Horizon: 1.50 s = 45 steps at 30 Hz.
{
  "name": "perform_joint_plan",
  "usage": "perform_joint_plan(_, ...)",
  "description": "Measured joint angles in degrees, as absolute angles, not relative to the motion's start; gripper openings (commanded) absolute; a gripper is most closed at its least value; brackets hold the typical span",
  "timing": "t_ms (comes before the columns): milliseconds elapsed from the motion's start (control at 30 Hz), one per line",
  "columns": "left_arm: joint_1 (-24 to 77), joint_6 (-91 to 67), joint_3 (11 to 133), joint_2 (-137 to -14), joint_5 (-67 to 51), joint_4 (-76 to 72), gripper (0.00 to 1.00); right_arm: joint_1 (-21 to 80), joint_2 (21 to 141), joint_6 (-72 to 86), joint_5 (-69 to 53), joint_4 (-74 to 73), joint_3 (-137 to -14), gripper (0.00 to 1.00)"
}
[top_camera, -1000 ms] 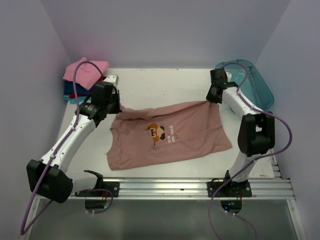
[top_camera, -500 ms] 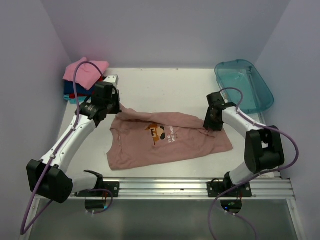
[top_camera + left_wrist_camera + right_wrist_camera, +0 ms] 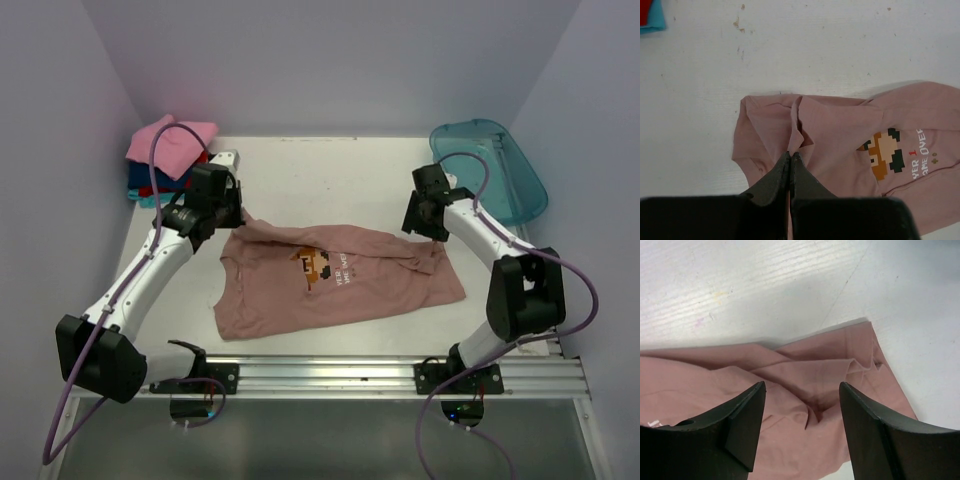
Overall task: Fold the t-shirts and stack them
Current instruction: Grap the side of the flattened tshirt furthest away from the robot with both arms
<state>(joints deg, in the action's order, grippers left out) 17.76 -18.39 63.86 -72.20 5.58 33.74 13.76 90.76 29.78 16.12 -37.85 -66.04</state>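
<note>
The dusty pink-brown t-shirt lies spread across the middle of the table, print up, with its far edge rumpled. My left gripper is shut on a pinched ridge of cloth at the shirt's far left corner; in the left wrist view that ridge of the t-shirt runs up into the shut gripper. My right gripper hovers open just over the far right corner. In the right wrist view the gripper holds nothing, with the wrinkled t-shirt lying below it. Folded t-shirts, pink on top, are stacked at the far left.
A translucent teal tub stands at the far right corner, just behind the right arm. The enclosure walls close in the table on three sides. A metal rail runs along the near edge. Bare white table lies beyond the shirt.
My right gripper carried the shirt's far right corner toward the near side, then opened and let it drop onto the table. The left gripper stayed shut in place.
</note>
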Motion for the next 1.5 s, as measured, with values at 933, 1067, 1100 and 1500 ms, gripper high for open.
perform_joint_plan(933, 17.8, -18.4, 63.8, -71.4, 6.6, 34.1, 0.0, 13.4, 98.4, 35.6, 20.7, -35.2, -59.6, 0.29)
perform_joint_plan(1067, 17.8, -18.4, 63.8, -71.2, 6.6, 34.3, 0.0, 13.4, 99.2, 36.0, 20.8, -34.6, -59.7, 0.09)
perform_joint_plan(1100, 17.8, -18.4, 63.8, -71.1, 6.6, 34.4, 0.0, 13.4, 99.2, 36.0, 20.9, -34.6, -59.7, 0.08)
perform_joint_plan(1500, 17.8, -18.4, 63.8, -71.0, 6.6, 34.5, 0.0, 13.4, 93.1, 35.6, 21.7, -37.4, -61.2, 0.14)
